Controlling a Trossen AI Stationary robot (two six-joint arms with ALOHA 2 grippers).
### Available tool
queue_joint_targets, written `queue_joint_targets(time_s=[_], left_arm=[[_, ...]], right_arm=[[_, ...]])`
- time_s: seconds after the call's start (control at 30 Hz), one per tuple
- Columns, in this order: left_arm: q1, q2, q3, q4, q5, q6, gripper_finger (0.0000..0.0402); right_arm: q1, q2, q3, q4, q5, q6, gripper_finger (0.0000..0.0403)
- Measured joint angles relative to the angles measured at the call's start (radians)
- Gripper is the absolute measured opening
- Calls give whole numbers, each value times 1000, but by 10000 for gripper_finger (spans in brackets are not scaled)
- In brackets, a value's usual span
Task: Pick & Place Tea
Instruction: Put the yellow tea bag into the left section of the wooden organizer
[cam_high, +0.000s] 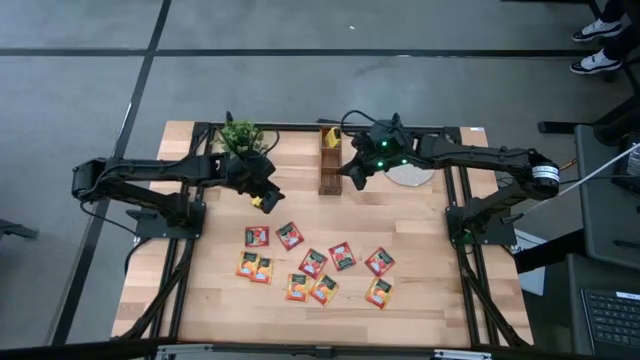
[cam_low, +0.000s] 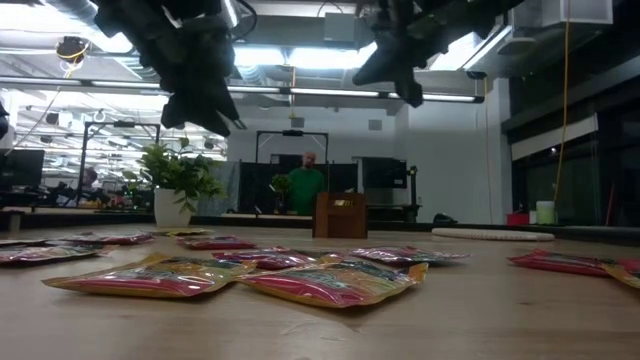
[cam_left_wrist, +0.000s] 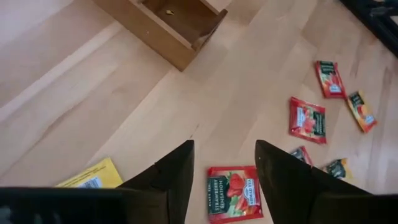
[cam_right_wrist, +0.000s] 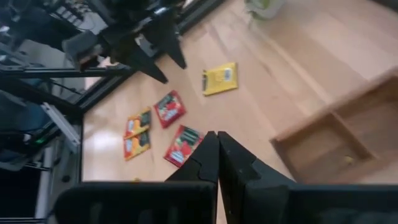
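Tea sachets (cam_high: 315, 262) lie scattered flat across the middle and lower part of the bench (cam_high: 430, 300) in the high view, red and orange squares in a loose cluster, and one yellow sachet (cam_high: 258, 203) sits apart, up and to the left of the rest, partly under the left hand (cam_high: 262, 192). A wooden box (cam_high: 329, 160) stands upright near the top centre of the frame, and both arms hang above the bench rather than on it, as the low view shows.

The left hand hovers just above and left of the cluster; its fingers are parted with nothing between them. Its wrist view looks down past them at a red sachet (cam_left_wrist: 234, 193), which falls in the gap between the tips, its printed label running roughly along the line of the fingers. That sachet looks like a likely candidate, off to the front, so the coming move probably calls for a slanting drop and a pinch across its flat sides.

The right hand (cam_high: 356, 176) moves near the box at upper centre, farther from the sachets, fingers pressed together and holding nothing. A person (cam_low: 306, 184) stands in the room beyond the bench
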Motion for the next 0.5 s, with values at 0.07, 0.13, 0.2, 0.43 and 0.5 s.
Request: queue_joint_targets(time_s=[0.07,0.13,0.2,0.43,0.5], left_arm=[[-10,0,0,-14,-13,16,162],[-21,-1,0,-37,-27,31,162],[-35,-13,0,-71,-58,29,164],[-100,-143,0,-130,-226,-9,163],[-118,-188,0,-147,-257,-10,162]], right_arm=[[12,22,0,43,-2,26,4],[20,40,0,65,-3,37,4],[28,53,0,94,-3,52,4],[60,58,0,146,-10,53,3],[59,58,0,165,-11,55,3]])
